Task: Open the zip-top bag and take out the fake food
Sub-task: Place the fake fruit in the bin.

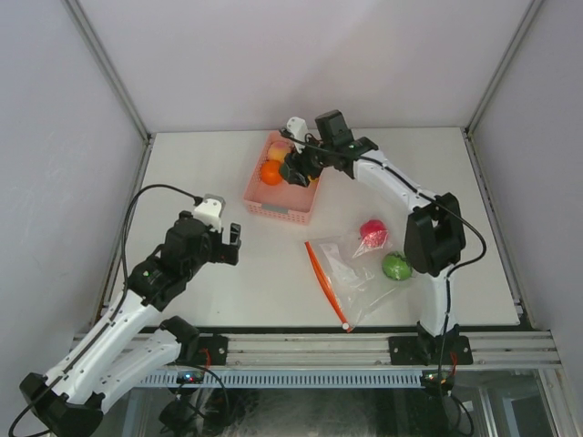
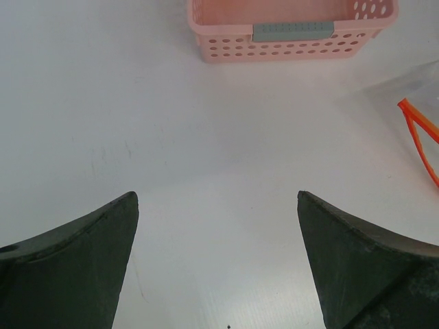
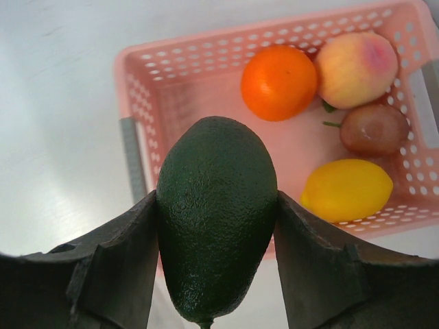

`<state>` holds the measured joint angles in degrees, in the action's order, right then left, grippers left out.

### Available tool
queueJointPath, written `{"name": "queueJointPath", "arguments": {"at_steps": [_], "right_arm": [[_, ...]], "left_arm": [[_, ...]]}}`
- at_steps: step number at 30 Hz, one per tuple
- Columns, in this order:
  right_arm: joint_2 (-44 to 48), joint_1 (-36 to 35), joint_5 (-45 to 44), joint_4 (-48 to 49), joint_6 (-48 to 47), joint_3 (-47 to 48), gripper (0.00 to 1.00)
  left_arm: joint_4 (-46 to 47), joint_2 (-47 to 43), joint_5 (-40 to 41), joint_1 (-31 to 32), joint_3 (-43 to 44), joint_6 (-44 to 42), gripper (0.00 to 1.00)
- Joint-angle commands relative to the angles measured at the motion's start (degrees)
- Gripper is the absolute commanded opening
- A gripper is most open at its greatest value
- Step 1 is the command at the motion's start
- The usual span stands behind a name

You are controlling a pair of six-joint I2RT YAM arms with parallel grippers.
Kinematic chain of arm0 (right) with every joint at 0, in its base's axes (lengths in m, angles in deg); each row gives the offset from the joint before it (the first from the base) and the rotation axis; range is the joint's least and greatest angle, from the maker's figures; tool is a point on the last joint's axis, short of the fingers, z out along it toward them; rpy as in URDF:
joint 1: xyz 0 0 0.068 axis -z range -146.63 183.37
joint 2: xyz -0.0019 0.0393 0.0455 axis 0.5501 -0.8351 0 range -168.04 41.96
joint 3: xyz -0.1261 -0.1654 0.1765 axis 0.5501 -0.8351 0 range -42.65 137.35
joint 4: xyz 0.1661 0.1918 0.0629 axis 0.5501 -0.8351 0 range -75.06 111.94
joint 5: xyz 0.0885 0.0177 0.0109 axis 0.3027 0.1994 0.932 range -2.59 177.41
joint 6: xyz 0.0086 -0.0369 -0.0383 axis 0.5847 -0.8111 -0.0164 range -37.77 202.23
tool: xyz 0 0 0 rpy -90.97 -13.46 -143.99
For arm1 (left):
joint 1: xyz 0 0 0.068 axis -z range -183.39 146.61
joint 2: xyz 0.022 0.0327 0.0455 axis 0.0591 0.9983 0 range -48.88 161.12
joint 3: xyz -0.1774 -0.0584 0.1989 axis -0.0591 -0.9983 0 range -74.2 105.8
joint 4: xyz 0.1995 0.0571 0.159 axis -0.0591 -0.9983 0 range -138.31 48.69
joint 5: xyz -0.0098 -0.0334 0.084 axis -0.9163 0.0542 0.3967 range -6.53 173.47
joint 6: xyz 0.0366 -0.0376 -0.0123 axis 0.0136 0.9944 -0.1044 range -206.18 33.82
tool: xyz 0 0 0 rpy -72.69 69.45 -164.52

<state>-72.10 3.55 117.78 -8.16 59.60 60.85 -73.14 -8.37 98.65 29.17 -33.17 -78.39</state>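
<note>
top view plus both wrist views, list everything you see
table: 1, white, under everything
basket: 1, pink, far centre of table
orange: 1, orange, in basket
peach: 1, peach-pink, in basket
brown fruit: 1, brown, in basket
lemon: 1, yellow, in basket
avocado: 1, dark green, held over basket
zip-top bag: 1, clear with orange-red zipper, flat on table, near right
pink fruit: 1, red-pink, at bag's far corner, inside or not unclear
green fruit: 1, green, at bag's right edge, likewise unclear
left end effector: 1, black, open, empty, over bare table
right end effector: 1, black, shut on avocado
</note>
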Motion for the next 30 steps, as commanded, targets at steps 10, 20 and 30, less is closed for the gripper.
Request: {"name": "queueJointPath", "arguments": {"at_steps": [10,20,30], "right_arm": [[-11.53,-3.79,-29.89,9.04,8.17,10.48,0.00],[-18.19,-6.34,-41.37,14.22,3.09,14.27,0.00],[-21.21,-7.08,-43.05,15.01,1.23,16.12,0.26]], "left_arm": [[3.23,-0.57,-6.54,-3.64,-0.78,-1.11,1.00],[3.37,-0.66,-7.29,-4.34,-0.96,-1.11,1.00],[3.56,-0.61,-8.24,-4.43,-0.96,-1.02,1.00]]}}
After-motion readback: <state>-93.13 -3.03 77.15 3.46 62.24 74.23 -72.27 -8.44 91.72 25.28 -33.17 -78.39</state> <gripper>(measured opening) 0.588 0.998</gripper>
